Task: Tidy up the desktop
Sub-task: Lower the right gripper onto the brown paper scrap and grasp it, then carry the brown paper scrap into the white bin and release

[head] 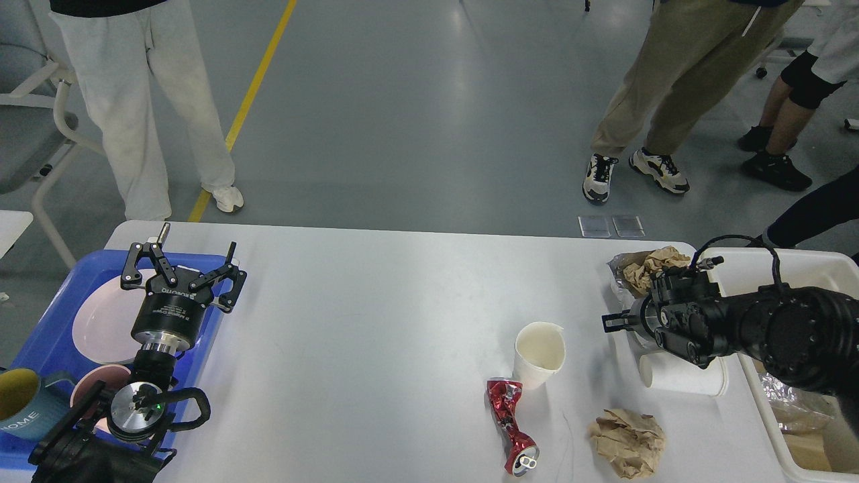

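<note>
The white desktop (376,335) carries litter on its right half. An upright white paper cup (539,350) stands beside a crushed red can (510,426). A crumpled brown paper ball (627,443) lies near the front edge, and another white cup (691,380) lies on its side. A foil sheet with brown paper (645,270) sits at the far right. My right gripper (616,322) is down at the foil, closing on it, pointing left, its fingers too dark to tell apart. My left gripper (181,270) stands open above the blue tray's edge, holding nothing.
The blue tray (40,335) at the left holds a pink plate (100,322), a pink bowl (87,389) and a blue mug (20,402). A white bin (798,265) with foil and paper scraps stands off the right end. People stand beyond the far edge.
</note>
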